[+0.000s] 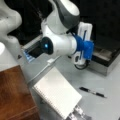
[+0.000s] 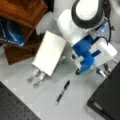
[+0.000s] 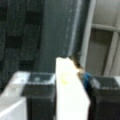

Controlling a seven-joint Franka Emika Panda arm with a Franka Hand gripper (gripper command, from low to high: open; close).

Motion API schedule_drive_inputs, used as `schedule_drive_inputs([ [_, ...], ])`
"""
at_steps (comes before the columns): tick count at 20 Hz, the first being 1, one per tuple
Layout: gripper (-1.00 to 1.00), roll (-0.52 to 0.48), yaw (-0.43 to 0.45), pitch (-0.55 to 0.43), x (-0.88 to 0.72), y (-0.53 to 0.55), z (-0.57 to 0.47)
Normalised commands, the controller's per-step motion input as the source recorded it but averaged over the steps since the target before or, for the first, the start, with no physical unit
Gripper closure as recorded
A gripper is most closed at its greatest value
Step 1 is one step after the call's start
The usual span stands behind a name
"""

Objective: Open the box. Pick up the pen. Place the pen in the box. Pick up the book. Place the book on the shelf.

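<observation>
I see the pen (image 2: 63,92) flat on the worktop (image 2: 75,105), long axis diagonal beside the book (image 2: 49,53); gripper (image 1: 80,62) at the box (image 1: 106,60), finger gap I can't tell.

White spiral notebook (image 1: 57,93), black-and-silver pen (image 1: 93,92), reddish-brown shelf (image 1: 13,95), grey tabletop (image 1: 100,80), blue-and-white tool (image 2: 100,71).

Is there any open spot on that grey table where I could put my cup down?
In a front view the grey table is bare below the pen, and between the pen and the book. It is crowded near the box, where the arm and its tool hang. The wooden shelf top beside the book is also bare.
</observation>
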Motion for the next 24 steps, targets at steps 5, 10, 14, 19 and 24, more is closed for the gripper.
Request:
schedule_drive_inputs([
  [5, 1.0, -0.282, 0.066, 0.057, 0.1, 0.45, 0.49],
  [10, 1.0, -0.271, 0.076, 0.013, 0.08, 0.41, 0.44],
  [14, 1.0, -0.242, 0.042, 0.002, 0.08, 0.3, 0.26],
  [19, 1.0, -0.176, 0.0, 0.03, 0.08, 0.2, 0.14],
  [24, 1.0, -0.135, -0.019, 0.033, 0.06, 0.26, 0.11],
])
